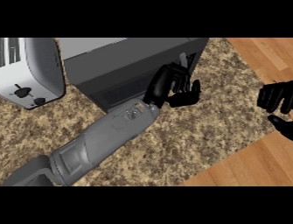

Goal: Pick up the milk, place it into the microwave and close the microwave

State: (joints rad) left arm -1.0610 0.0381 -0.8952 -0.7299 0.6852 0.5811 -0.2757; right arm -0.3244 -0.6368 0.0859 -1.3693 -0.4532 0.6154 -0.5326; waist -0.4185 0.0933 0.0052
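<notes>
Left hand (178, 89) against the microwave (132, 65) front, fingers straight (released). Right hand (284, 103) at right edge, fingers curled, grasping nothing visible.

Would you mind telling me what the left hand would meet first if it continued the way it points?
Probably the dark grey microwave; the left hand already looks close against its side, though depth is unclear.

There is one microwave (132, 65) at the upper middle of the frame and one toaster (22, 70) at the upper left. Two black hands show: the left hand (178, 89) near the centre, against the microwave, and the right hand (287, 107) at the right edge. One grey forearm (103, 138) is visible, lower left.
</notes>
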